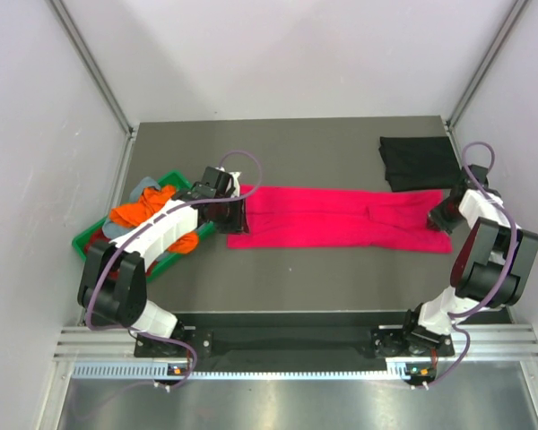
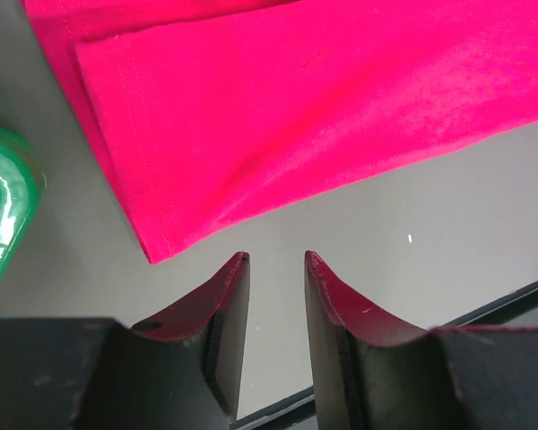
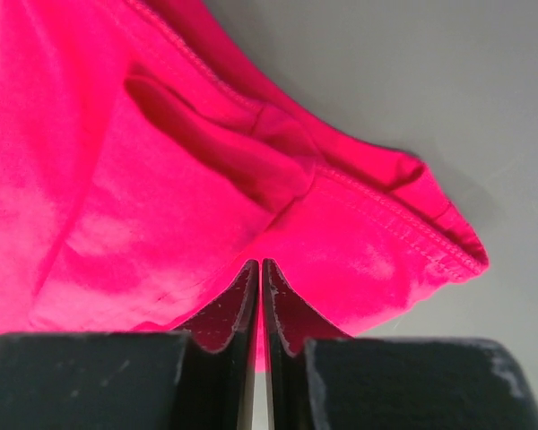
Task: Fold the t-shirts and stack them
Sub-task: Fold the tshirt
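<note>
Cloth in bright pink-red spans the middle of the table: we see the pink-red t-shirt folded lengthwise into a long flat strip that runs from one gripper to the other. A small crease stands up right of its middle.

At the strip's left end we find the left gripper low over the table. Its wrist view shows the fingers parted by a narrow gap with nothing between them, their tips just short of the shirt's near corner and hem.

At the strip's right end sits the right gripper. In its wrist view the fingers are drawn almost together, and we make out a sliver of pink in the slit between them, but they are empty, just above the shirt near a bunched, stitched hem.

We see the black t-shirt lying folded at the far right of the table, just beyond the pink strip's right end.

On the left stands the green tray, partly under the left arm. In it we see a crumpled orange t-shirt on top of a grey-blue t-shirt.
</note>
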You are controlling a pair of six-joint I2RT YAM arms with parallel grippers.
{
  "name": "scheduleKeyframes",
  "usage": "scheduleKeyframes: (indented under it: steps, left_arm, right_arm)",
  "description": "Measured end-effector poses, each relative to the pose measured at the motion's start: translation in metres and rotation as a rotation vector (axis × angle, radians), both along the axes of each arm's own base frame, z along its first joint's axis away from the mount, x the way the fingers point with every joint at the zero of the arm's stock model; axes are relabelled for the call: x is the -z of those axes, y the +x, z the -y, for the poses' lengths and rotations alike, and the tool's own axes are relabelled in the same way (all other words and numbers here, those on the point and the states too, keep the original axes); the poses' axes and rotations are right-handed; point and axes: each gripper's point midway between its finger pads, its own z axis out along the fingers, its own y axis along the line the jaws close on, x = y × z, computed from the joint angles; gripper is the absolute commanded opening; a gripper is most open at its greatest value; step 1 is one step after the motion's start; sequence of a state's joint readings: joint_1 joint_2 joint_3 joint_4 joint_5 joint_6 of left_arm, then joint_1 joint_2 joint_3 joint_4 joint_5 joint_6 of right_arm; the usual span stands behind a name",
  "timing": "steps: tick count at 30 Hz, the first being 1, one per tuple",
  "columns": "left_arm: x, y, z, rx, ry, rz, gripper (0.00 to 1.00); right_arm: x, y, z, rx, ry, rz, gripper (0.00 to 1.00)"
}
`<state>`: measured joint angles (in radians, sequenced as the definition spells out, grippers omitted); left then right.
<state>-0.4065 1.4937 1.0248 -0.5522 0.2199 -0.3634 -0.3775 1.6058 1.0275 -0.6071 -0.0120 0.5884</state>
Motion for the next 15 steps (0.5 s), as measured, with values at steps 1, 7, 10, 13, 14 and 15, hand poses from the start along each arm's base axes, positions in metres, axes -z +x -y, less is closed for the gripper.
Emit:
scheduleKeyframes:
  steps: [1,7,10,13,14,15]
  left_arm:
    - [0.000,0.000,0.000,0.000,0.000,0.001,0.36]
    - [0.000,0.002,-0.002,-0.006,-0.001,0.002,0.35]
    - [0.000,0.002,-0.002,-0.007,-0.001,0.002,0.35]
    - [0.000,0.002,-0.002,-0.007,-0.001,0.002,0.35]
    - [0.000,0.002,-0.002,-0.007,-0.001,0.003,0.35]
    - [0.000,0.002,-0.002,-0.007,-0.001,0.003,0.35]
  right_arm:
    - [0.000,0.000,0.001,0.003,-0.004,0.002,0.07]
    - [0.003,0.007,0.007,0.025,-0.026,0.034,0.14]
    - [0.001,0.011,0.009,0.028,-0.033,0.053,0.14]
    - [0.001,0.014,0.010,0.029,-0.036,0.064,0.16]
    - [0.002,0.015,0.010,0.029,-0.036,0.064,0.16]
    - [0.003,0.015,0.011,0.029,-0.036,0.064,0.17]
